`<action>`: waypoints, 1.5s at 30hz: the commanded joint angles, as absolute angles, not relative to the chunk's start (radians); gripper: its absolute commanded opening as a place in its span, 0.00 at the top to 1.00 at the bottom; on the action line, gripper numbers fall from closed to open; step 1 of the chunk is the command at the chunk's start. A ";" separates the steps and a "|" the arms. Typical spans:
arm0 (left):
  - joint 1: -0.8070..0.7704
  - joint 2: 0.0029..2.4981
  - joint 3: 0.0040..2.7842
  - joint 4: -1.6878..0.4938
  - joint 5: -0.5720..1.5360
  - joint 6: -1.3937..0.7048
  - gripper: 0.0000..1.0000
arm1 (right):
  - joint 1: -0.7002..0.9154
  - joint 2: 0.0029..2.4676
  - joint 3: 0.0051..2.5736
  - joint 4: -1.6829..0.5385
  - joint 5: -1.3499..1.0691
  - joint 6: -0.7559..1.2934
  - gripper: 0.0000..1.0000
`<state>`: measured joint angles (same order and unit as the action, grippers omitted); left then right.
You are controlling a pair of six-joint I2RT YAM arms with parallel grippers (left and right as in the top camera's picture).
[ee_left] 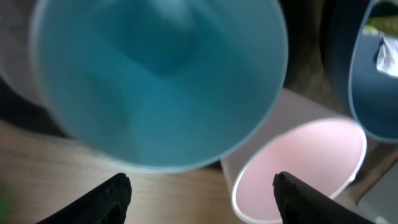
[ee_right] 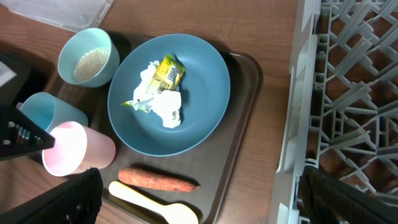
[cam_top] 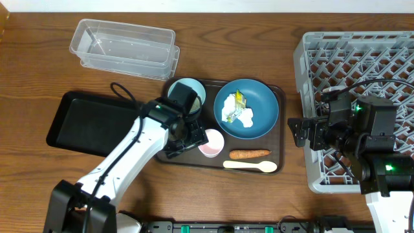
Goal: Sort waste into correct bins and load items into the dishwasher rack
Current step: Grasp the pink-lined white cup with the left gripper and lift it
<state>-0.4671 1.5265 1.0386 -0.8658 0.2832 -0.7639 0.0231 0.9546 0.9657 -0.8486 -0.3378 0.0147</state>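
A brown serving tray (cam_top: 279,139) holds a blue plate (cam_top: 259,110) with a yellow wrapper (cam_top: 239,100) and crumpled white paper, a blue bowl of rice (ee_right: 90,56), a blue cup (ee_right: 50,112), a pink cup (cam_top: 212,142), a carrot (cam_top: 249,154) and a cream spoon (cam_top: 249,166). My left gripper (cam_top: 187,144) is open and empty, low over the tray beside both cups; the blue cup (ee_left: 155,81) and the pink cup (ee_left: 298,168) fill its wrist view. My right gripper (cam_top: 296,133) is open and empty, above the gap between the tray and the grey dishwasher rack (cam_top: 362,58).
A clear plastic bin (cam_top: 123,48) stands at the back left. A black tray (cam_top: 90,123) lies at the left, partly under my left arm. The rack (ee_right: 348,93) takes up the right side of the table.
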 commanded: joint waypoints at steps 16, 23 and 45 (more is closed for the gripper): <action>-0.557 1.608 1.051 -0.846 0.216 -0.790 0.56 | 0.018 0.954 0.988 -0.860 -0.348 0.006 0.01; -0.557 1.607 1.052 -0.847 0.216 -0.790 0.68 | 0.018 0.954 0.988 -0.869 -0.348 0.006 0.01; -0.557 1.575 1.053 -0.860 0.218 -0.744 0.94 | 0.018 0.954 0.988 -0.873 -0.348 0.006 0.01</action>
